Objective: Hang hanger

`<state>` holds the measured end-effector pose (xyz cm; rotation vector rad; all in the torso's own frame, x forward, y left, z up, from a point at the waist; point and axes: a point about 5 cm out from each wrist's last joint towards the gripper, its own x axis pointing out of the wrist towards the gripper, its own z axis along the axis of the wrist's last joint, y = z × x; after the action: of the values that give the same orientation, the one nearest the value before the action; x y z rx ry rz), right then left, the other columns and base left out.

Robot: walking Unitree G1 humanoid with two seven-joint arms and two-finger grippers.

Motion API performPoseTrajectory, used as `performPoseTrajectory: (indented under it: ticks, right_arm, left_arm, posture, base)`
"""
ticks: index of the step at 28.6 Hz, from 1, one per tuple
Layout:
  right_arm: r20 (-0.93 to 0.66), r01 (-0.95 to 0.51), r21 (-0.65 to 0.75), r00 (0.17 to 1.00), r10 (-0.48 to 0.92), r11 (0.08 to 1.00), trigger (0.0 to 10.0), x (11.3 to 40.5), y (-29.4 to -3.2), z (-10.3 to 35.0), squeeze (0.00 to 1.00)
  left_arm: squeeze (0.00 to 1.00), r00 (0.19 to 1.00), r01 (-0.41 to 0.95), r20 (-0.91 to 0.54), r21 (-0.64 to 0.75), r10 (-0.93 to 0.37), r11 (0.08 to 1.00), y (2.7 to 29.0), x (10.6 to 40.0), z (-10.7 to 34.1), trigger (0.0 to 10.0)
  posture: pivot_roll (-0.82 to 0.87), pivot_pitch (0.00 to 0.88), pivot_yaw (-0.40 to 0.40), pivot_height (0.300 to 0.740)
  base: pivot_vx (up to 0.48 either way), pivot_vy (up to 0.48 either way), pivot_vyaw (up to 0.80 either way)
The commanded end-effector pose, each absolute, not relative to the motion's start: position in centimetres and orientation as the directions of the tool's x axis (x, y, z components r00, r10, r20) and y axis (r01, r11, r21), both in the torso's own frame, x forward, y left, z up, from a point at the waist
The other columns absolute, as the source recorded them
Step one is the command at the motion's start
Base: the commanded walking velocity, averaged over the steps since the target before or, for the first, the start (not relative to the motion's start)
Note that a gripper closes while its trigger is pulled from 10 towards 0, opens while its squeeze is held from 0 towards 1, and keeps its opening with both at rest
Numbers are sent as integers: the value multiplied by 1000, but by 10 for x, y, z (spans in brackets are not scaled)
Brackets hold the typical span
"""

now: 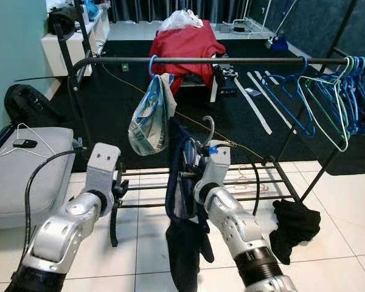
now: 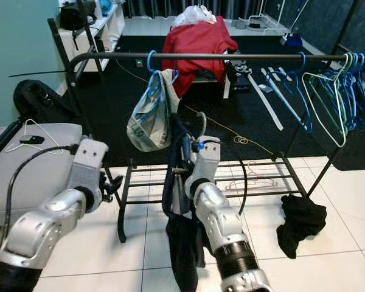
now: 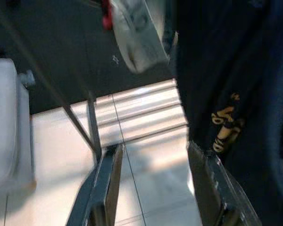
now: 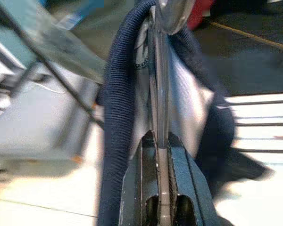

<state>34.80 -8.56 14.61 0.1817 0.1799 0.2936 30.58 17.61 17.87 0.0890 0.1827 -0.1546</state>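
My right gripper (image 1: 191,164) is shut on a silver hanger (image 4: 159,84) that carries a dark navy garment (image 1: 184,243). The hanger's hook (image 1: 209,129) rises just above the gripper, well below the black rail (image 1: 231,60) of the clothes rack. The garment hangs above the floor tiles in front of the rack. My left gripper (image 3: 153,188) is open with nothing between its fingers, low and to the left of the garment (image 3: 236,94). A blue hanger hook (image 1: 152,64) on the rail holds a patterned bag (image 1: 148,121).
Several blue and green hangers (image 1: 344,97) hang at the rail's right end. A dark cloth (image 1: 295,225) lies on the tiles by the rack's right leg. A grey seat (image 1: 24,170) stands at the left. A red-covered chair (image 1: 188,45) stands on the black rug behind.
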Motion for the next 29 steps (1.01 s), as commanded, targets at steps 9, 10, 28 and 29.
performPoseTrajectory:
  ticks: [9,10,28,29]
  right_arm:
    - [-320,-211,-62,930,181,975,10000,341,-137,131,0]
    - [-349,-197,-97,925,152,976,10000,339,-143,125,0]
    - [-130,10,-105,991,-24,994,10000,340,-171,152,0]
    - [-130,10,-105,991,-24,994,10000,340,-171,152,0]
  left_arm:
    - [0,974,137,-187,52,-125,989,176,295,148,10000]
    - [0,972,148,-190,56,-135,987,174,294,146,10000]
    - [0,963,224,-159,17,-218,974,153,288,131,10000]
    - [0,963,224,-159,17,-218,974,153,288,131,10000]
  posture:
    - [43,89,-3,740]
    - [41,92,-2,740]
    - [38,109,-7,740]
    - [38,109,-7,740]
  base:
    - [0,0,0]
    - [0,0,0]
    - [0,0,0]
    - [0,0,0]
